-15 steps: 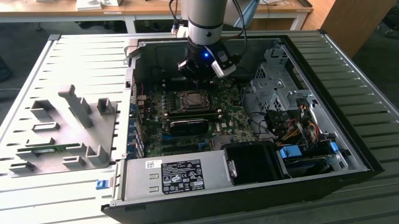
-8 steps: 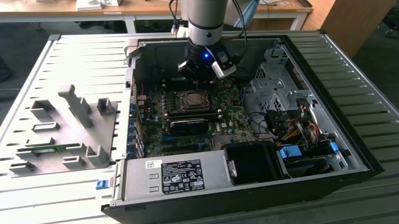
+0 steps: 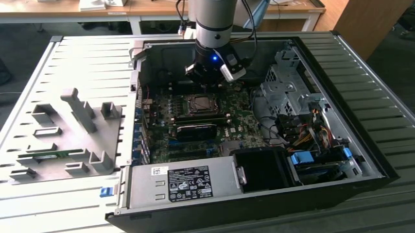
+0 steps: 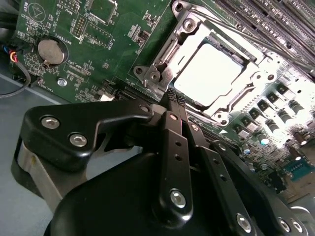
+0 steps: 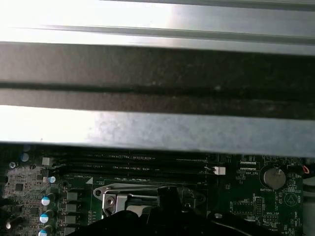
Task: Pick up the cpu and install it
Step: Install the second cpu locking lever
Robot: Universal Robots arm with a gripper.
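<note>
The arm comes down near vertical in the exterior view, its silver-grey tube ending in a dark wrist section with a small blue light. Below that hangs the black gripper (image 3: pixel 209 86), pointing straight down. In the second wrist view the gripper (image 4: pixel 175 100) shows 2 black fingers (image 4: pixel 173 129) pressed together along their length, tips meeting with no gap and nothing between them. Bolted linkage bars spread back from the fingers to the rounded black body. In the first wrist view the gripper's tip (image 5: pixel 170 194) shows as a dark shape.
</note>
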